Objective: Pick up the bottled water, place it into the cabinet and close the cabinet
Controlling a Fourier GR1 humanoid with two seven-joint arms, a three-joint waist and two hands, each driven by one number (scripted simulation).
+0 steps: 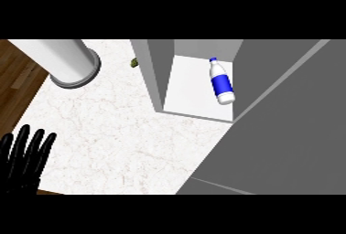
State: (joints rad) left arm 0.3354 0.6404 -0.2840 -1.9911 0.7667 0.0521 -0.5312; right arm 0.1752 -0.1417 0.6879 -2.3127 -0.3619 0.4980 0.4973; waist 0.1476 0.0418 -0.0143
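You had the bottled water (pixel 222 84) lying on its side on the white shelf inside the open cabinet (pixel 157 73), cap toward the back, nothing touching it. Your left hand (pixel 24 157) sat at the lower left edge over the marble counter (pixel 115 137), fingers straight, slightly spread, holding nothing. The grey cabinet door (pixel 290 137) filled the right side, and your right hand wasn't visible.
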